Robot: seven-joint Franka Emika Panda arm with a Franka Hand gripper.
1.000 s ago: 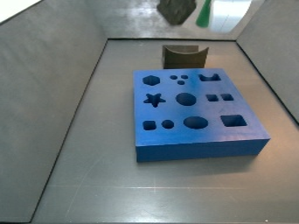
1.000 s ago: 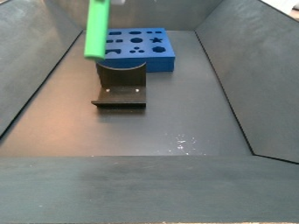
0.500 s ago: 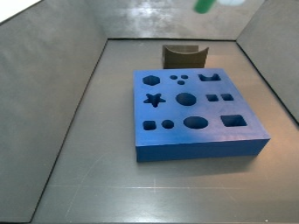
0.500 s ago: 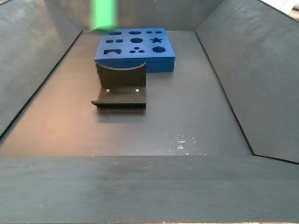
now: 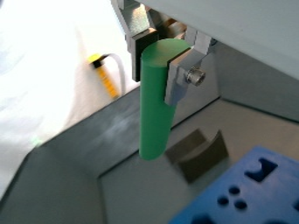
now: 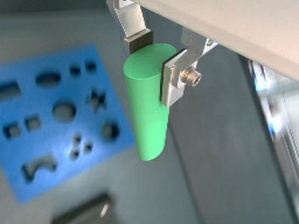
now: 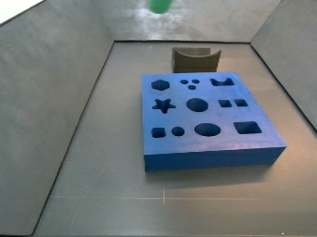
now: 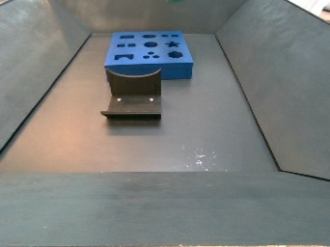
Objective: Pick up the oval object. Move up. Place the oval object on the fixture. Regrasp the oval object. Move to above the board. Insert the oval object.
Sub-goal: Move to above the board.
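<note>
In both wrist views the hand (image 5: 162,48) is clamped on the top end of the green peg (image 5: 156,101), which hangs at a slant between its silver fingers (image 6: 177,72). Far below the hand lie the blue board (image 6: 59,109) and the fixture (image 5: 197,153), both clear of the peg. In a side view only the peg's tip (image 7: 160,6) shows, at the upper edge.

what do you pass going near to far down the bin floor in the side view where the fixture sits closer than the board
Fixture → board. The gripper, shut on the oval object, is out of that view; it shows only in the wrist views.
</note>
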